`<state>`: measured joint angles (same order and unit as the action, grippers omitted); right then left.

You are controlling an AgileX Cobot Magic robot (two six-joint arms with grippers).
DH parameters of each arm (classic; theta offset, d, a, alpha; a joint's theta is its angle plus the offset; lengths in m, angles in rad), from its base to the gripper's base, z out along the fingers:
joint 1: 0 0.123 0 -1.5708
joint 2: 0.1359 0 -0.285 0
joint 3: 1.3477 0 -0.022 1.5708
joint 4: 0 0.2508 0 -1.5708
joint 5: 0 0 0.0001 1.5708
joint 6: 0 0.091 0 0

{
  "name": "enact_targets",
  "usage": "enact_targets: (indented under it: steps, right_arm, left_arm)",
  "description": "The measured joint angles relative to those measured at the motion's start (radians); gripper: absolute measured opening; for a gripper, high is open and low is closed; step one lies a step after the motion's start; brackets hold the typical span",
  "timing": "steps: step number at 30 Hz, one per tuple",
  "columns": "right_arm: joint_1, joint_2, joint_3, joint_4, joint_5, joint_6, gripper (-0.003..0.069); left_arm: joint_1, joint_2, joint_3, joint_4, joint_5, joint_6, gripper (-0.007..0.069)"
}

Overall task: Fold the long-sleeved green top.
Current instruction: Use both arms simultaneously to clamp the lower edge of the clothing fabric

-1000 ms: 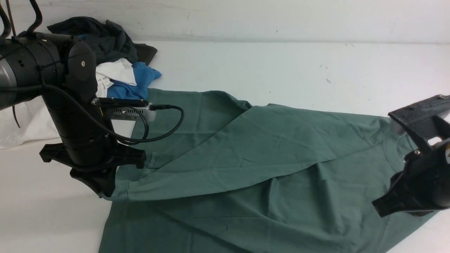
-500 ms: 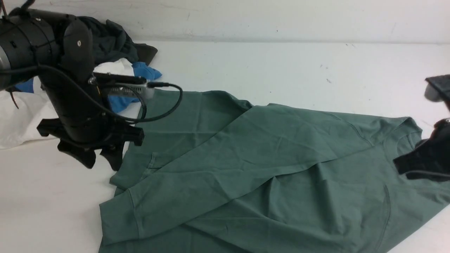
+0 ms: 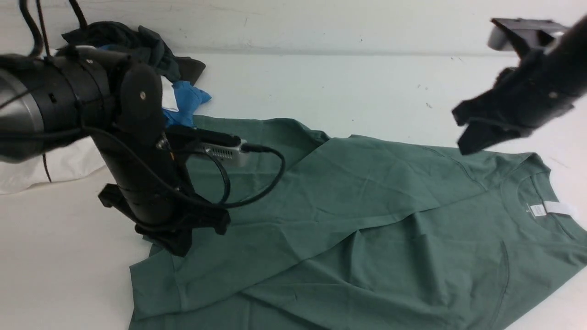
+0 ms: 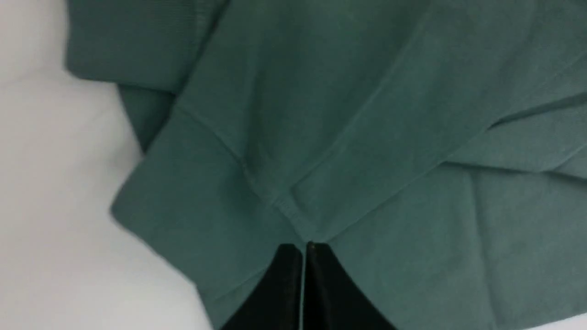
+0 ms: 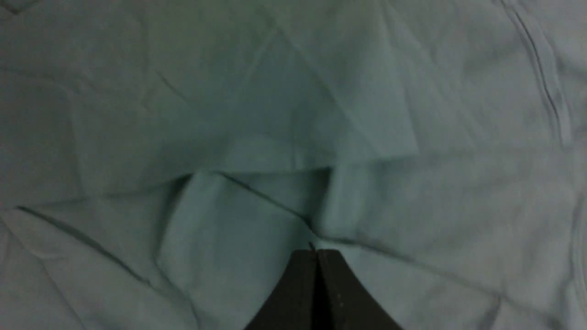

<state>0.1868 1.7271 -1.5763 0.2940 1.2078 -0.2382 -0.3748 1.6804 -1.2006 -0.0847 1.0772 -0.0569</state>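
Now that the left gripper [image 3: 179,242] has dropped the ribbed cuff [image 4: 183,197] and closed empty, the sage-green cotton long-sleeved top [image 3: 367,206] lies on the white surface [image 3: 321,82], sleeve fold apparently done; the right gripper [image 3: 464,143], likewise closed, has risen off the collar [image 3: 534,192]

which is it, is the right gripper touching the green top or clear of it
Apart. The front view shows the right gripper hanging high above the green top, jaws shut, with no cloth caught in them.
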Motion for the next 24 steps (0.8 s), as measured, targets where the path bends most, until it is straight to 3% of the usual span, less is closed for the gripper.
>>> enact_targets:
  steps: [5,12,16,24]
  right_arm:
    - [0.063,0.345,-0.428,0.016,0.023,-0.020,-0.0015]
    - [0.067,0.737,-0.888,0.156,0.030,-0.037,-0.0015]
    - [0.090,0.832,-0.985,0.212,0.031,-0.055,-0.0015]
    - [0.179,0.877,-1.002,0.144,0.040,-0.135,-0.0015]
  left_arm:
    - [-0.016,0.096,0.024,-0.020,-0.174,-0.002,-0.0004]
    - [-0.016,0.200,0.024,-0.023,-0.209,-0.005,-0.0004]
    - [-0.016,0.213,0.023,-0.023,-0.210,-0.007,-0.0004]
    - [-0.016,0.215,0.023,-0.025,-0.213,-0.007,-0.0004]
